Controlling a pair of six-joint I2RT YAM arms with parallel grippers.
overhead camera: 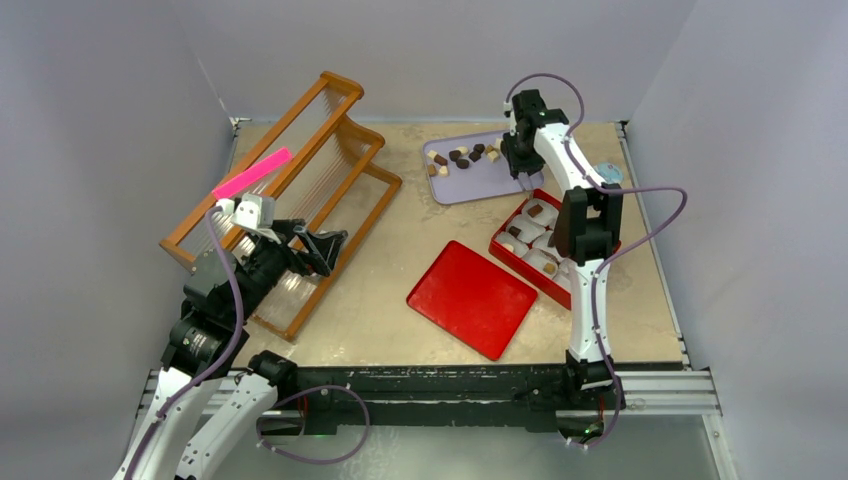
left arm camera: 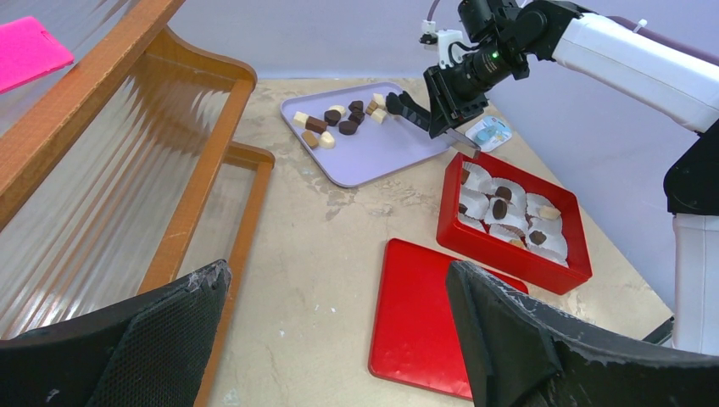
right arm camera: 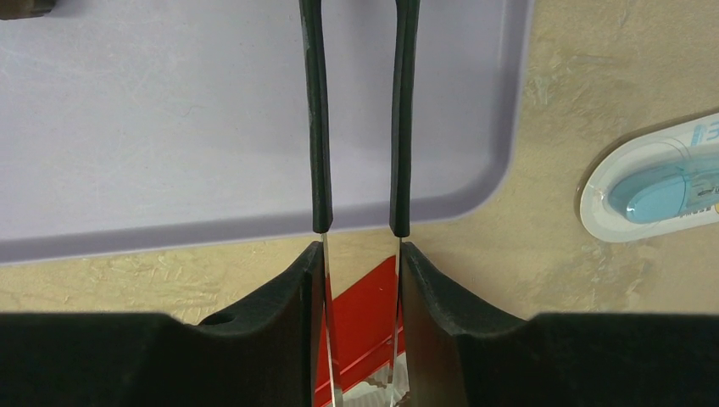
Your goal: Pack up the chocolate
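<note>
Several chocolate pieces [overhead camera: 462, 156] lie on a lavender tray [overhead camera: 480, 182], also in the left wrist view [left arm camera: 339, 121]. A red box [overhead camera: 528, 272] with white paper cups holds a few more pieces [left arm camera: 500, 208]. Its flat red lid [overhead camera: 472, 297] lies beside it. My right gripper [overhead camera: 522, 168] is shut on tweezers [right arm camera: 318, 127] with black handles. Their metal tips hang apart over the box's far corner, between tray and box, with nothing visible between them. My left gripper [left arm camera: 337, 270] is open and empty, at the left by the rack.
A tall wooden rack [overhead camera: 300, 170] with clear ribbed panels fills the left side, with a pink strip [overhead camera: 252, 172] on top. A blue-and-white tape dispenser [overhead camera: 607, 173] lies right of the tray, near the table's back right edge.
</note>
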